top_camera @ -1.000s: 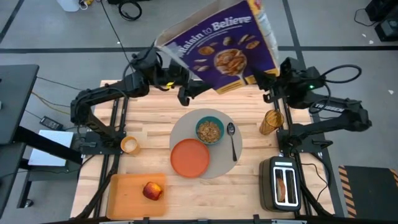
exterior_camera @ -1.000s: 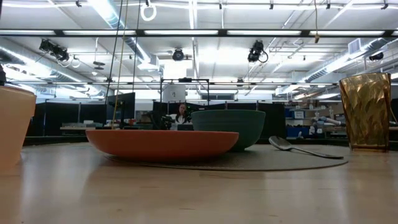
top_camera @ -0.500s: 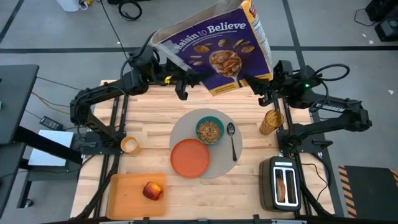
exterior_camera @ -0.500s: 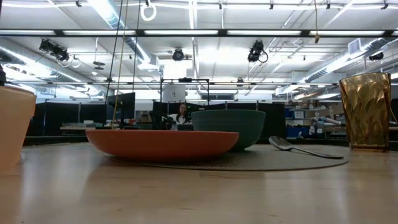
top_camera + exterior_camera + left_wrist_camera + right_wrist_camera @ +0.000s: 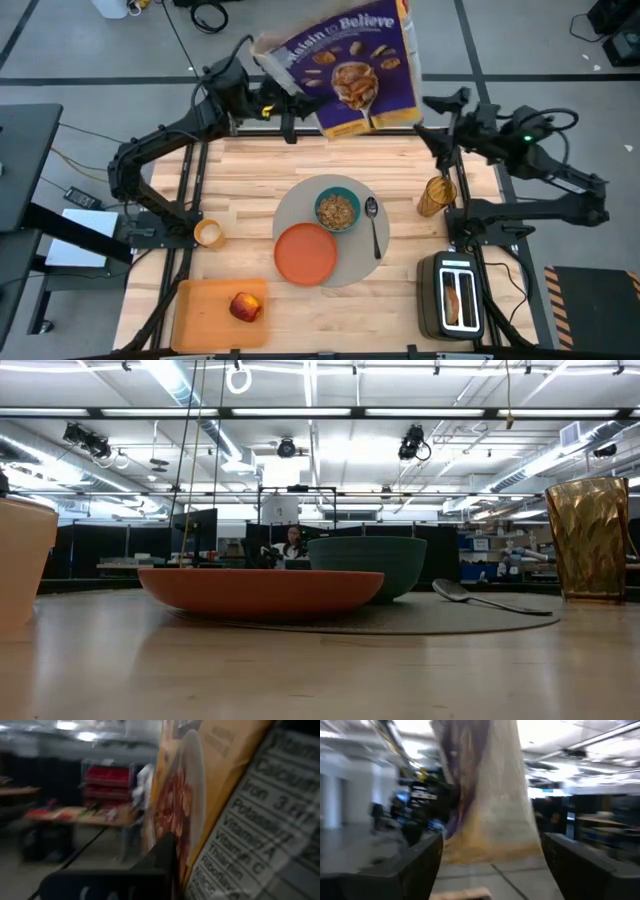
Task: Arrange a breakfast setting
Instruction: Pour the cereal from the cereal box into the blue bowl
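Two arms hang beyond the tabletop's (image 5: 250, 180) far edge — left gripper (image 5: 287, 113) clamped on the cereal box (image 5: 350, 65), right gripper (image 5: 440, 120) spread apart — teal bowl (image 5: 338, 209) on the placemat (image 5: 355, 262).

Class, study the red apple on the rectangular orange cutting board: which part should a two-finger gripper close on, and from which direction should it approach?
Grip the red apple across its rounded sides at the widest part, coming straight down from above. It sits alone on the flat rectangular orange cutting board, with open board all round it, so the fingers can probably drop on either side. A side approach would likely nudge it into rolling.
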{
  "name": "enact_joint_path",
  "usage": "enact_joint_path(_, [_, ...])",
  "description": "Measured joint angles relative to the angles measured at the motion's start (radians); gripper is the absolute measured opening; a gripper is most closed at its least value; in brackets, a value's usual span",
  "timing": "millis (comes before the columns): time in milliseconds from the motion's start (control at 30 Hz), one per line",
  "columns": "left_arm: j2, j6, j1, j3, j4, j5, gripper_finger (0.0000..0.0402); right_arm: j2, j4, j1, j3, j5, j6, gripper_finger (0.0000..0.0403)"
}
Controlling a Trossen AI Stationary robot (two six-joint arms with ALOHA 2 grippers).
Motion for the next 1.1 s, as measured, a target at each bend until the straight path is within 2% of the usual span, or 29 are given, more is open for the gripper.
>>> enact_joint_path(267, [0.006, 0.091, 0.093, 0.000, -0.268, -0.089, 0.0013, -0.140, -0.194, -0.010, 0.000, 0.187, -0.131, 0.0363])
enact_joint_path(367, [0.006, 0.131, 0.137, 0.000, -0.363, -0.124, 0.0012, -0.169, -0.223, -0.010, 0.000, 0.220, -0.133, 0.0362])
enact_joint_path(500, [0.007, 0.195, 0.194, 0.000, -0.579, -0.219, 0.0011, -0.178, -0.225, -0.010, 0.000, 0.226, -0.122, 0.0361])
enact_joint_path(567, [0.005, 0.218, 0.205, -0.031, -0.617, -0.254, 0.0011, -0.173, -0.226, -0.010, 0.000, 0.240, -0.121, 0.0361])
enact_joint_path(700, [-0.042, 0.194, 0.212, -0.217, -0.587, -0.273, 0.0011, -0.150, -0.225, -0.010, 0.000, 0.293, -0.120, 0.0361])
enact_joint_path(767, [-0.081, 0.164, 0.212, -0.324, -0.508, -0.295, 0.0010, -0.138, -0.225, -0.010, 0.000, 0.317, -0.121, 0.0361])
enact_joint_path(967, [-0.250, 0.136, 0.196, -0.607, -0.460, -0.492, 0.0010, -0.093, -0.224, -0.010, 0.000, 0.406, -0.137, 0.0361])
enact_joint_path(1100, [-0.403, 0.113, 0.203, -0.765, -0.459, -0.544, 0.0011, -0.058, -0.212, -0.011, 0.000, 0.471, -0.187, 0.0361])
